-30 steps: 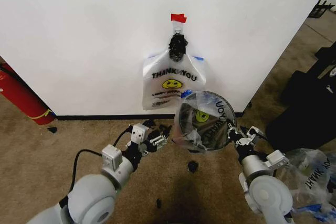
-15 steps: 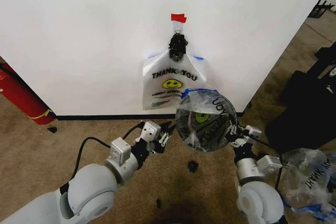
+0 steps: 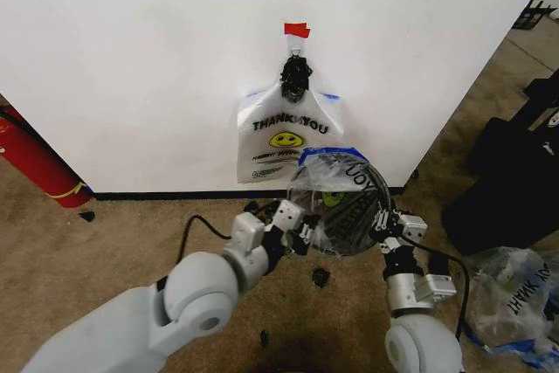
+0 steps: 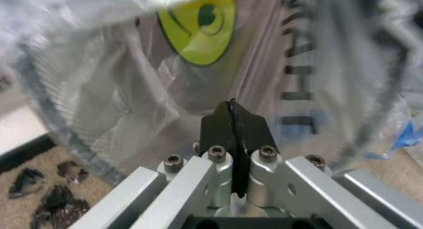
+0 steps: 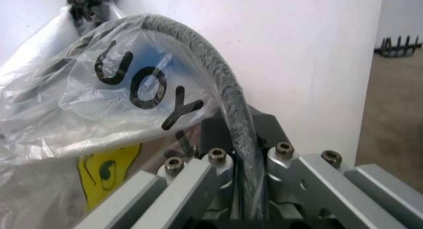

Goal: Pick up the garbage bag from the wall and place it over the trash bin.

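Lower centre of head view: your left gripper (image 3: 305,235), jaws pressed together, likely thin bag film between, tips against bag-covered side of trash bin (image 3: 339,207). Right gripper (image 3: 382,220) clamped on bin rim, likely steadying it. Bin already lined, smiley bag draped inside. Farther, upper centre: garbage bag (image 3: 288,139) hangs on wall (image 3: 131,58), untouched.

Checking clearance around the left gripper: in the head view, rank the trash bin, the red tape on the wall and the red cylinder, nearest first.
From the left gripper:
1. Trash bin, just to its right.
2. Red tape, up the wall.
3. Red cylinder, far left by the wall.
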{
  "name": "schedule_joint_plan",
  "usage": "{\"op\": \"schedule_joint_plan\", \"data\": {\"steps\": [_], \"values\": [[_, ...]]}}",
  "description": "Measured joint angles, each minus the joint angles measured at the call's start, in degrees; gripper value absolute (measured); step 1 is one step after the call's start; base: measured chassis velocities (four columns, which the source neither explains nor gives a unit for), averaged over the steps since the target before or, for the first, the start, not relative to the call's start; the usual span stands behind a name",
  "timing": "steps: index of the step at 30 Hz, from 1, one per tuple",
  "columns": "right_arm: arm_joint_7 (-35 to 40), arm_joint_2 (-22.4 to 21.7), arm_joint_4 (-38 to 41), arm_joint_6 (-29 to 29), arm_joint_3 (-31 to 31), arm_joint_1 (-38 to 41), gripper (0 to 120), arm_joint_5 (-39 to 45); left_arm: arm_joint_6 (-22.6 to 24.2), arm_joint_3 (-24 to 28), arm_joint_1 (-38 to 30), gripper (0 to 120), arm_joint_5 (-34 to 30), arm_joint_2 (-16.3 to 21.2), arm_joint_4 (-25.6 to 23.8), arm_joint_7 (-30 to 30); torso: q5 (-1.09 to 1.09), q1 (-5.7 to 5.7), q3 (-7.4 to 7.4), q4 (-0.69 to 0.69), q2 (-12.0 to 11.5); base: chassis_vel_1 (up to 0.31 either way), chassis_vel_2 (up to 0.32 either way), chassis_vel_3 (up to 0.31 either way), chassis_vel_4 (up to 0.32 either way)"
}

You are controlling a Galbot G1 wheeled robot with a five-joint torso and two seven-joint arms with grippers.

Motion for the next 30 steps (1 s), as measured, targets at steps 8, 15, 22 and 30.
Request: {"op": "schedule_joint_plan", "data": {"steps": [8, 15, 22, 30], "values": [[-1.7, 0.5, 1.2, 0.6, 0.0, -1.7, 0, -1.0, 0.2, 0.7, -1.5, 0, 5.1, -6.6, 6.4, -3.3, 0.0, 0.0, 0.0, 0.0, 0.0, 0.0, 0.0, 0.0, 0.0], [-2.2, 0.6, 1.7, 1.0, -0.3, -2.2, 0, -1.7, 0.3, 2.3, -3.2, 0, 7.1, -9.4, 9.5, -4.3, 0.0, 0.0, 0.0, 0.0, 0.0, 0.0, 0.0, 0.0, 0.0], [-2.7, 0.5, 2.3, 1.6, -1.0, -3.4, 0, -3.5, 0.2, 5.2, -5.9, 0, 7.5, -13.6, 13.0, -5.2, 0.0, 0.0, 0.0, 0.0, 0.0, 0.0, 0.0, 0.0, 0.0], [-2.9, 0.3, 2.6, 1.9, -0.9, -3.4, 0, -4.1, 0.8, 6.7, -7.4, 0, 4.6, -16.2, 15.9, -6.5, 0.0, 0.0, 0.0, 0.0, 0.0, 0.0, 0.0, 0.0, 0.0]]}}
